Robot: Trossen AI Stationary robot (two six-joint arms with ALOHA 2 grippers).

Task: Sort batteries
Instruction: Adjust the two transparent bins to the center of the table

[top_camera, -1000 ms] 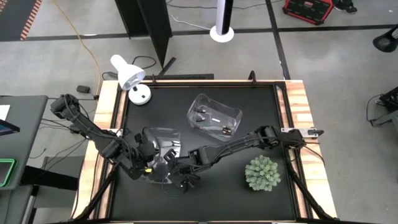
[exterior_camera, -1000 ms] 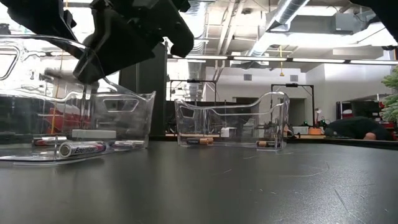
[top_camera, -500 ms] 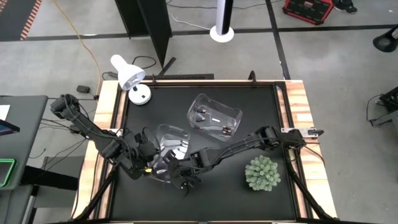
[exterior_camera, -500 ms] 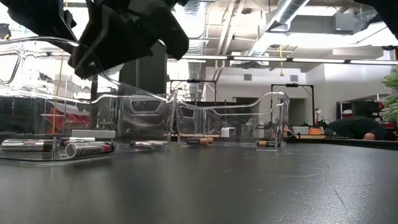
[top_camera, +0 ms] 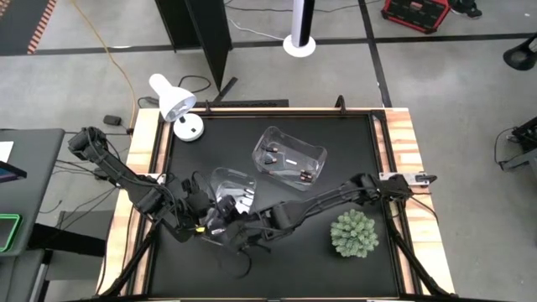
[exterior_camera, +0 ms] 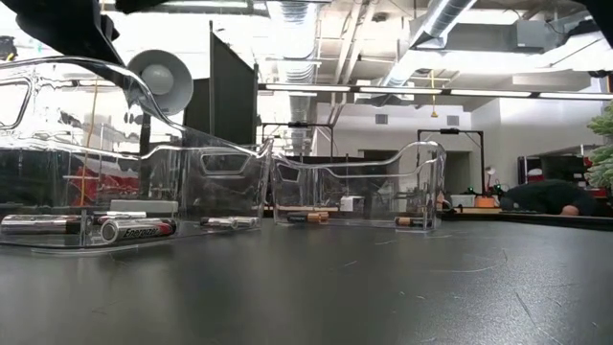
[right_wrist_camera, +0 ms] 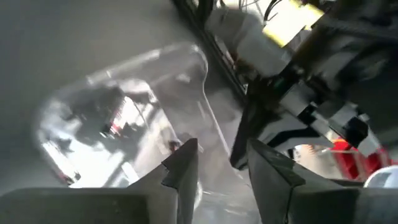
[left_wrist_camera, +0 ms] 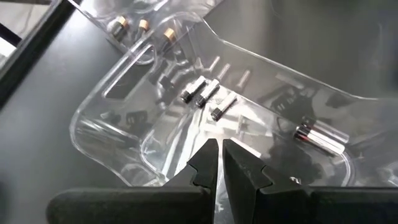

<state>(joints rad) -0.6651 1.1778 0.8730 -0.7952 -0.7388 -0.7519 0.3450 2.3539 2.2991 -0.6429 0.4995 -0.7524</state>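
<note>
Black table (top_camera: 352, 159), batteries (left_wrist_camera: 208, 99) beyond left gripper (left_wrist_camera: 220, 163)

A lab or workshop; exposed ceiling ducts (exterior_camera: 450, 19), concrete floor (top_camera: 436, 75), red equipment case (top_camera: 417, 12).

Two dark arms (top_camera: 327, 195), black cables

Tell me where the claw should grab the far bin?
By its thin rim, from straight above: one finger inside, one outside. The far bin is open on top with upright walls, and looks too wide to pinch whole. The left claw pinches the near bin that way; the right claw is open by it.
</note>
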